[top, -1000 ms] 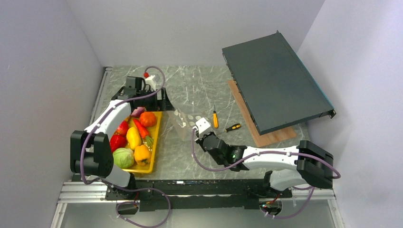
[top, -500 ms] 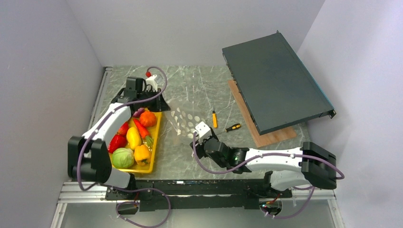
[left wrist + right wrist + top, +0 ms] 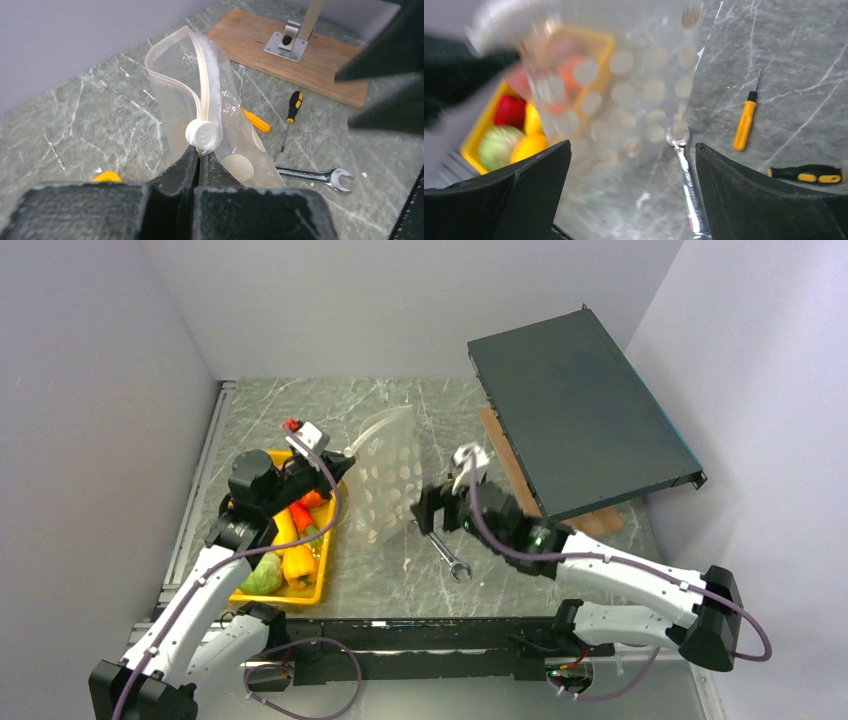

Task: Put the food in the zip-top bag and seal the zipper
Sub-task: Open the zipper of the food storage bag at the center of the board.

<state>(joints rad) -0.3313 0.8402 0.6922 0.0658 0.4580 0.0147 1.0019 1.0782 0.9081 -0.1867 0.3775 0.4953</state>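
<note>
The zip-top bag (image 3: 390, 478), clear with white dots, hangs upright above the table between the arms. My left gripper (image 3: 338, 462) is shut on its mouth edge just below the white slider (image 3: 202, 134). From there the zipper (image 3: 204, 70) curves up and away, and the mouth gapes a little. My right gripper (image 3: 432, 512) stands open just right of the bag (image 3: 634, 95), with nothing between its fingers (image 3: 531, 182). The food (image 3: 285, 558) lies in the yellow tray (image 3: 318, 585) under the left arm; green cabbage, red and yellow pieces (image 3: 516, 132) show blurred beside the bag.
A steel wrench (image 3: 448, 556) lies on the marble below the right gripper. A yellow screwdriver (image 3: 744, 125) and a black-and-yellow one (image 3: 809, 174) lie to its right. At the back right, a dark flat box (image 3: 580, 420) leans over a wooden board (image 3: 300, 65).
My left gripper shut on the bag's zipper end and lifted the bag off the table. My right gripper let go of the bag, opened wide and rose. The wrench now shows.
</note>
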